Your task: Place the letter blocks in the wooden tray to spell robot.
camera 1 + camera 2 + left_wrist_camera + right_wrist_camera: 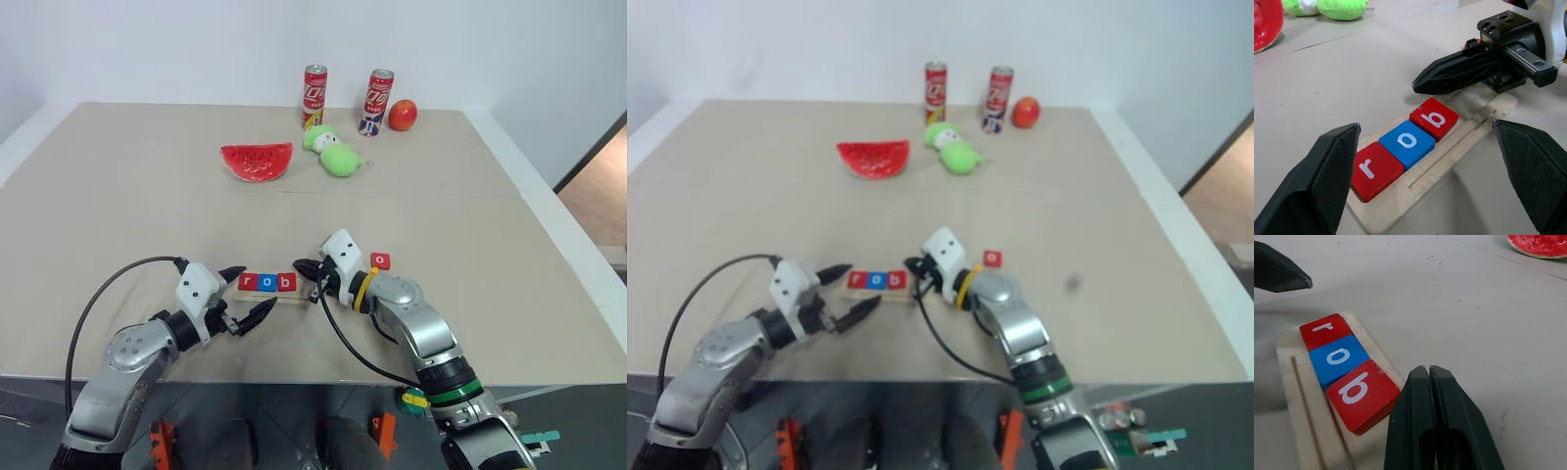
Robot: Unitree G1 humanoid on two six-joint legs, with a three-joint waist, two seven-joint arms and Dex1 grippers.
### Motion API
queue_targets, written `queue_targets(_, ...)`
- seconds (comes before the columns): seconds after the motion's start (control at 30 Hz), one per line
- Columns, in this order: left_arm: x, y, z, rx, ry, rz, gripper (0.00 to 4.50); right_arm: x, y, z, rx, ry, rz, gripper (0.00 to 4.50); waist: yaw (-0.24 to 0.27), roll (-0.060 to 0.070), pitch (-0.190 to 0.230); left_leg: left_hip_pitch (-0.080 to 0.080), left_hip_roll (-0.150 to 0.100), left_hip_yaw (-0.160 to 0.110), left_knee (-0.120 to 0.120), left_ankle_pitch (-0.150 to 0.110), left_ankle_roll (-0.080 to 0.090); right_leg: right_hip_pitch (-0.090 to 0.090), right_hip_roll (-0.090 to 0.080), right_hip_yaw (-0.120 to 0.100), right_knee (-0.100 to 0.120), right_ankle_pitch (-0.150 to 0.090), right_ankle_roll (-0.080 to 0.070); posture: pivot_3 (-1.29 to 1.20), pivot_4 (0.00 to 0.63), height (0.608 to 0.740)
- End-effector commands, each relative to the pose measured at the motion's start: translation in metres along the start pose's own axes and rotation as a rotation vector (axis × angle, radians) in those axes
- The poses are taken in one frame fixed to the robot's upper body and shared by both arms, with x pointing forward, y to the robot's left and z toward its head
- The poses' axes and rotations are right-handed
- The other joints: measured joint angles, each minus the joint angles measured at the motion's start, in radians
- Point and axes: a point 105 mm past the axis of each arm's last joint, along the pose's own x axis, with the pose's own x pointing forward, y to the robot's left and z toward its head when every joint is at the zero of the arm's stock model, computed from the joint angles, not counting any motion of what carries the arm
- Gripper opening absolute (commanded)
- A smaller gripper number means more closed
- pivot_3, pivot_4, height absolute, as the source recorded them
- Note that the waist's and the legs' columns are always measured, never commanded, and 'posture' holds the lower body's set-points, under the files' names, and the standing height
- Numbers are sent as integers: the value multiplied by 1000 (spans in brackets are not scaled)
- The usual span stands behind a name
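Note:
The wooden tray (284, 297) lies near the table's front edge. In it sit a red r block (1376, 169), a blue o block (1408, 142) and a red b block (1434, 118), side by side from the tray's left end; the b sits slightly askew. My right gripper (299, 265) is shut with nothing in it, its tip just beyond the b block over the tray's bare right part (1469, 127). My left gripper (261, 285) stands open, its fingers straddling the tray's left half. A red o block (380, 260) lies on the table to the right of my right gripper.
Far back on the table are a watermelon slice toy (257, 161), a green plush (333, 152), two red cans (313, 95) (376, 101) and a red-orange fruit (403, 115). The table's front edge runs just below both grippers.

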Motion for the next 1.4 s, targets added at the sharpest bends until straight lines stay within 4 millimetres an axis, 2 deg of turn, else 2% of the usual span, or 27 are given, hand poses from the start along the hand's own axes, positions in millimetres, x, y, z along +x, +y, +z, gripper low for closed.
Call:
queue_targets(0.03, 0, -2, 4, 19, -13, -11, 4500, -1, 8, 14, -33, -43, 33, 47, 0, 0, 0, 0, 0, 0, 0, 0, 0, 0, 0, 0, 0, 0, 0, 0, 150, 740)
queue_targets(0.4, 1, -2, 2, 22, -7, -6, 4500, -3, 14, 11, -58, -31, 65, 47, 0, 0, 0, 0, 0, 0, 0, 0, 0, 0, 0, 0, 0, 0, 0, 0, 150, 740)
queue_targets(0.53, 1, -1, 4, 40, -15, -10, 4500, -8, -7, 19, -80, -56, -31, 47, 0, 0, 0, 0, 0, 0, 0, 0, 0, 0, 0, 0, 0, 0, 0, 0, 150, 740)
queue_targets(0.6, 3, -6, 8, 45, -29, -54, 4500, -19, -29, 31, -65, -87, -76, 47, 0, 0, 0, 0, 0, 0, 0, 0, 0, 0, 0, 0, 0, 0, 0, 0, 150, 740)
queue_targets(0.63, 4, -9, 10, 49, -31, -84, 4500, -26, -41, 38, -65, -99, -92, 561, 0, 0, 0, 0, -1, 0, 0, 0, 0, 0, -1, 0, 0, 0, 0, 0, 150, 740)
queue_targets(0.77, 4, -21, 13, 68, -19, -206, 4500, -55, -76, 53, -76, -76, -72, 1932, 1, 0, 0, 0, -3, 1, 1, 0, 0, 1, -2, 1, -1, 1, 2, 0, 150, 740)
queue_targets(0.87, 4, -30, 14, 83, 2, -305, 4500, -77, -94, 44, -73, 2, -7, 2899, 2, 0, 0, 0, -3, 0, 0, 0, 0, 1, -2, 0, -1, -1, 2, 0, 150, 740)
queue_targets(1.0, 5, -37, 15, 87, 12, -376, 4500, -97, -97, 19, -47, 90, 145, 4356, 0, 0, 0, 0, -4, 0, -1, -2, 3, 1, -2, 1, -2, -3, 1, 0, 150, 740)
queue_targets(1.13, 7, -38, 17, 86, 8, -382, 4500, -99, -97, 7, -64, 125, 248, 4434, -6, 1, 1, 0, -3, 1, -1, -3, 6, 1, -1, 2, -1, -3, 0, 0, 150, 740)
queue_targets(1.4, 9, -40, 17, 85, 9, -360, 4500, -87, -99, -22, -107, 198, 296, 4434, -3, 2, 2, 1, -3, 1, 0, -3, 6, 2, -2, 2, -1, -3, 1, 0, 150, 740)
